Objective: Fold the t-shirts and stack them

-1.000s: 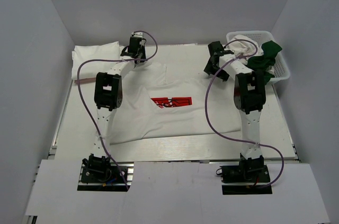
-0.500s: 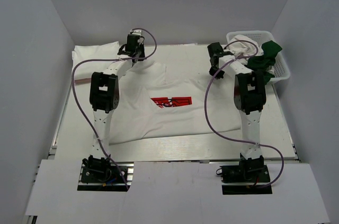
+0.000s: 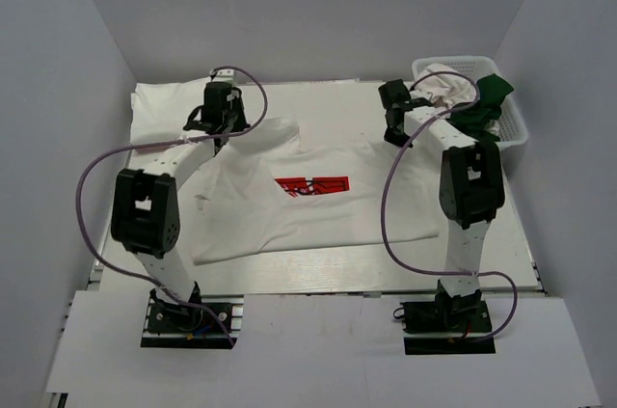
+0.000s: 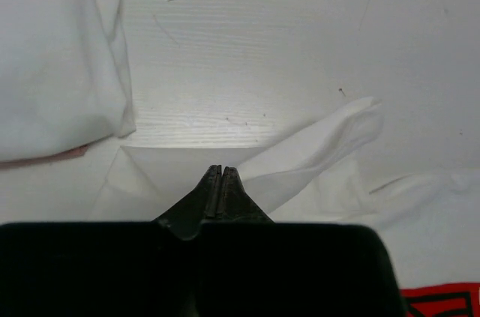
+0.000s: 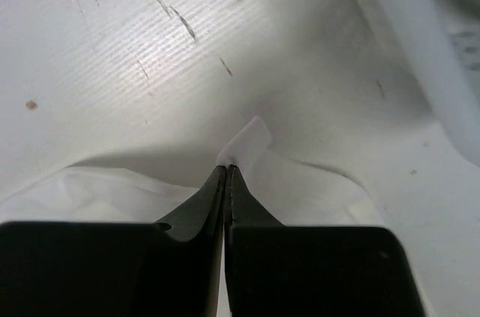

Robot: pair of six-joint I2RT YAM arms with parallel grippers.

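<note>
The left gripper (image 4: 217,180) is pinching, fully closed, the far left corner of the printed t-shirt (image 3: 308,210) lying on the counter (image 3: 386,263). The right gripper (image 5: 227,174) is clamping the far right corner. The basket (image 3: 513,138) is holding a white shirt (image 3: 443,80) and a green shirt (image 3: 494,92).

**Left gripper pinches shirt edge**

The left gripper (image 4: 223,172), jaws pressed together, pinches a white shirt (image 4: 315,156). One fold of the shirt runs toward 2 o'clock, and its red print (image 4: 442,302) shows at 5 o'clock. A folded shirt (image 4: 52,55) lies at 10 o'clock on the table (image 4: 285,32).
</note>
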